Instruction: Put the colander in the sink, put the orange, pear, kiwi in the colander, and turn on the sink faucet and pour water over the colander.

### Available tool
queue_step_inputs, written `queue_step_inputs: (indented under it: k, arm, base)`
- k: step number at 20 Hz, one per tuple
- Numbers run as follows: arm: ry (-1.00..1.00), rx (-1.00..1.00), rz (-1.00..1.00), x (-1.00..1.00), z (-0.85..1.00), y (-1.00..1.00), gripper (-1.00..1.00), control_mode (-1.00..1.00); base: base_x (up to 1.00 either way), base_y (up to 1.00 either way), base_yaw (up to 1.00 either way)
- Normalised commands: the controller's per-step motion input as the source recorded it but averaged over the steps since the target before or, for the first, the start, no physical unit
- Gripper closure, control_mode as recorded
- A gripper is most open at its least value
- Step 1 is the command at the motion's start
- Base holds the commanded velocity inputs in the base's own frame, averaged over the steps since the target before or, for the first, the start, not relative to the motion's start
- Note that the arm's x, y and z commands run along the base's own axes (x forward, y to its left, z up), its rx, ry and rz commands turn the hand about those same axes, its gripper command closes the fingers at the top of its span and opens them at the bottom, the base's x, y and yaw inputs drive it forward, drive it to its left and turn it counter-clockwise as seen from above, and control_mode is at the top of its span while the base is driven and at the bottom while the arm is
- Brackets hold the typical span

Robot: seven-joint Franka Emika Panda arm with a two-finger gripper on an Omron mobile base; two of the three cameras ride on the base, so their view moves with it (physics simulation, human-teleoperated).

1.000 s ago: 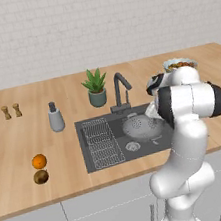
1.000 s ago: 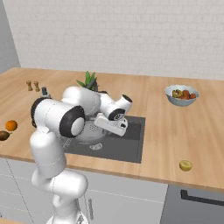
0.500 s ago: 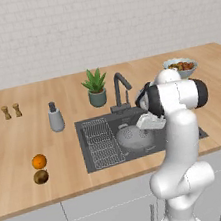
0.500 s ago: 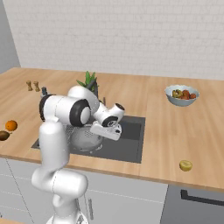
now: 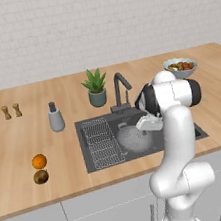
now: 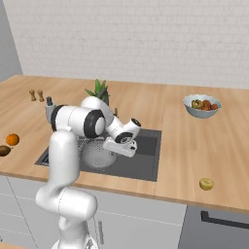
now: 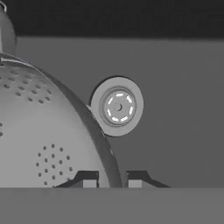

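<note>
Since the earlier frame, the arm has dropped lower over the sink [image 5: 102, 159]. Now the colander sits low in the middle of the dark basin, near the centre of the left base view and left of centre in the right base view. The tool [image 7: 111, 180] is open around the colander rim; in the hand view its two dark tips stand apart on either side of the thin metal edge at the bottom of the frame, with the round drain [image 7: 117, 106] just past it in the middle. So the first step, putting the colander in the sink, looks almost done. Next, the tool needs to lift away without tipping the bowl. Then it must go for the fruit. The orange [image 5: 38, 161] and the kiwi [image 5: 40, 177] wait one behind the other on the worktop [image 5: 22, 146] at the left of the left base view. The pear [image 6: 206, 184] lies at the lower right of the right base view. The sink faucet [image 5: 121, 88] stands behind the basin, with no water running.
</note>
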Motion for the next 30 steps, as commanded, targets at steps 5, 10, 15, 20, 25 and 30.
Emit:
queue_step_inputs:
  k: [5,10,15,20,25,30]
  arm:
    - [-0.04,0.0,-0.1,0.24,0.0,0.07,1.0,-1.0]
    - [0.06,0.0,-0.04,0.02,0.0,0.17,1.0,-1.0]
    - [0.08,0.0,0.0,0.01,-0.13,0.05,1.0,-1.0]
    - [0.0,0.0,0.0,0.06,-0.32,0.0,1.0,-1.0]
    - [0.0,0.0,0.0,0.22,-0.21,0.0,1.0,-1.0]
    - [0.0,0.0,-0.01,0.37,-0.04,0.0,1.0,-1.0]
  base:
    - [0.0,0.0,0.0]
    - [0.0,0.0,0.0]
    - [0.0,0.0,0.0]
    - [0.0,0.0,0.0]
    - [0.0,0.0,0.0]
    - [0.0,0.0,0.0]
